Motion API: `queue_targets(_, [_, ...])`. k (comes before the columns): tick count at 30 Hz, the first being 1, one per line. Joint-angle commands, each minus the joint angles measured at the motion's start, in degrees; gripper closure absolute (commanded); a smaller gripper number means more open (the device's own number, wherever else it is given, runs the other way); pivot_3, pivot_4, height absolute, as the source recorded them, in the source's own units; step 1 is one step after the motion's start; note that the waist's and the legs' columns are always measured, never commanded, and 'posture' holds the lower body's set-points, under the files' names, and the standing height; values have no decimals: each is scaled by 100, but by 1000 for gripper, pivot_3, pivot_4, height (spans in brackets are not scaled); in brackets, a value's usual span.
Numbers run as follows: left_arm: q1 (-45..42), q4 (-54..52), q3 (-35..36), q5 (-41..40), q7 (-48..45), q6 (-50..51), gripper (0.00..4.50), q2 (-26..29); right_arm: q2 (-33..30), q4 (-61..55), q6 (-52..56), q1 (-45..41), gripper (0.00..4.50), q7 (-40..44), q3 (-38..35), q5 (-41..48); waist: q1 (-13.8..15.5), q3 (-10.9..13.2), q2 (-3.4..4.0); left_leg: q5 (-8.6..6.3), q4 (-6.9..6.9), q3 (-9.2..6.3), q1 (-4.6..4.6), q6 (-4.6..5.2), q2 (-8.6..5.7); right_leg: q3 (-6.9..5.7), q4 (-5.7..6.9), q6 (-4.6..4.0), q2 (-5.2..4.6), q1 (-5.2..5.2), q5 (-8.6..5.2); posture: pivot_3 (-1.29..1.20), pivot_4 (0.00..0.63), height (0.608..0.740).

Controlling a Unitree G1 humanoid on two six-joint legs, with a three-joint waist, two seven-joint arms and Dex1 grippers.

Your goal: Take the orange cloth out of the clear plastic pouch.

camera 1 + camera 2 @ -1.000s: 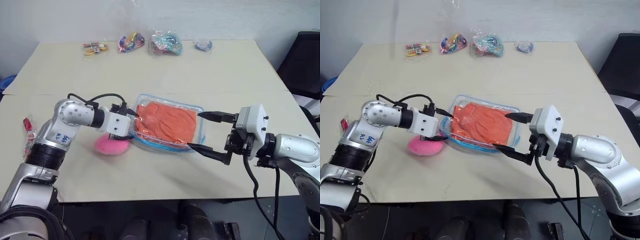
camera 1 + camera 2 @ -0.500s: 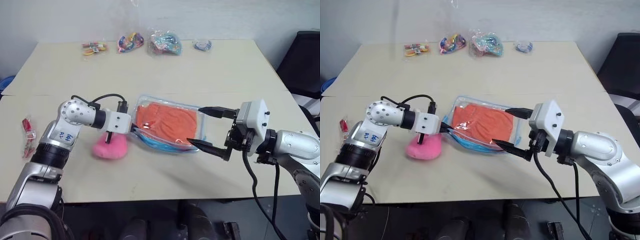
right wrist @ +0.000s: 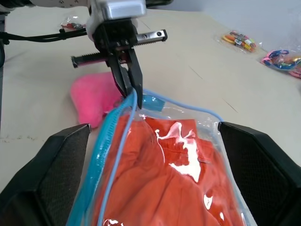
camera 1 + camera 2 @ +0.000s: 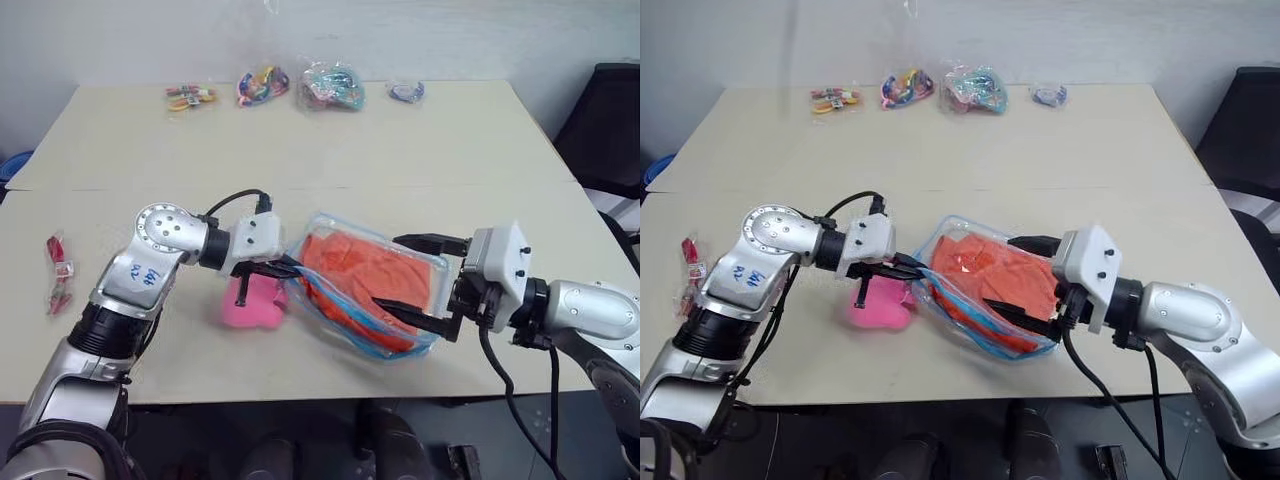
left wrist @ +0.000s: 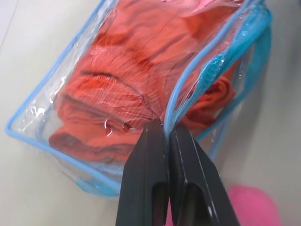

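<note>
Both grippers are on the job here, so some of the clear plastic pouch (image 4: 372, 300) is blocked for us. Our right gripper (image 4: 418, 278) has its fingers spread wide with the pouch's right end sitting between them, and we honestly can't tell if those fingers are actually touching the plastic or just flanking it. Our left gripper (image 5: 167, 136) is pinched tight on the blue trim at the pouch's left end, right by the zipper edge.

The orange cloth (image 4: 362, 275) is inside the pouch, bunched up and wrinkled, with glare off the plastic hiding some of its folds. The pouch sits near the front edge of the table (image 4: 300, 140), seemingly tipped up off the surface, long axis running left to right between the two grippers.

Just beside the left gripper there's a pink plush (image 4: 253, 299), partly covered by the gripper body. Along the far edge of the table are several small bags of colourful bits (image 4: 330, 85), and a red packet (image 4: 57, 265) lies off to the left.
</note>
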Motion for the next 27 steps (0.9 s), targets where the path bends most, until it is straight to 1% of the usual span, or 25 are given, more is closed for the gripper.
queue_targets(1, [2, -82, 79, 207, 511, 99, 4493, -184, -119, -225, -125, 87, 0, -2, -139, -160, 1, 0, 0, 0, 0, 0, 0, 0, 0, -1, 0, 0, 0, 0, 0, 0, 150, 740])
queue_targets(3, [156, -283, 29, 268, 734, 297, 4493, -339, -117, -251, -148, 140, 0, 23, -147, -194, -5, 0, 0, 0, 0, 2, 0, 1, -1, 2, 0, 0, 0, 0, 0, 0, 150, 740])
queue_targets(6, [456, -785, -148, 272, 1008, 992, 4493, -608, -158, -376, -150, 305, 0, 108, -159, -193, -3, 0, 0, 0, -1, 2, 1, 1, 0, 2, 0, 0, 0, 0, 0, 0, 150, 740])
queue_targets(7, [526, -884, -237, 359, 1108, 1155, 4499, -671, -160, -411, -147, 360, 175, 123, -156, -189, 1, 0, 0, 0, -1, 1, 0, 1, 1, 1, 0, 1, 0, 0, 0, 0, 150, 740])
queue_targets(9, [579, -951, -381, 565, 1276, 1277, 4500, -739, -136, -460, -132, 448, 613, 119, -139, -169, 8, 0, -1, 0, 0, 0, -1, 1, 0, 2, 0, 2, -1, 0, 1, 0, 150, 740])
queue_targets(13, [407, -875, -347, 756, 1773, 1764, 4500, -966, -77, -512, -96, 606, 1982, 4, 25, -320, 10, -2, -2, 0, 1, 0, 3, 1, -1, 6, 1, 2, -2, 6, 2, 0, 150, 740])
queue_targets(14, [346, -857, -316, 769, 1881, 1898, 4500, -1041, -76, -512, -124, 674, 2424, -27, 108, -440, 10, -2, -3, 0, 1, 0, 3, 1, -1, 5, 0, 2, -1, 6, 2, 0, 150, 740])
queue_targets(17, [192, -827, -187, 670, 2077, 2280, 4500, -1250, -120, -471, -218, 880, 3189, -76, 324, -807, 22, -3, -4, 0, 1, 0, 3, 1, -1, 5, 0, 2, -2, 6, 2, 0, 150, 740])
queue_targets(22, [30, -923, 22, 338, 2189, 3103, 4500, -1522, -116, -302, -485, 1063, 3189, -141, 781, -1549, -2, -3, -5, -1, 1, 2, 3, 2, -2, 7, 1, 2, 0, 5, 2, 0, 150, 740])
queue_targets(27, [90, -1267, -83, 266, 2275, 3561, 4500, -1489, -21, -23, -712, 996, 3189, -308, 1178, -2249, -4, -3, -5, -1, 0, 1, 3, 2, -1, 7, 0, 2, 0, 4, 2, 0, 150, 740])
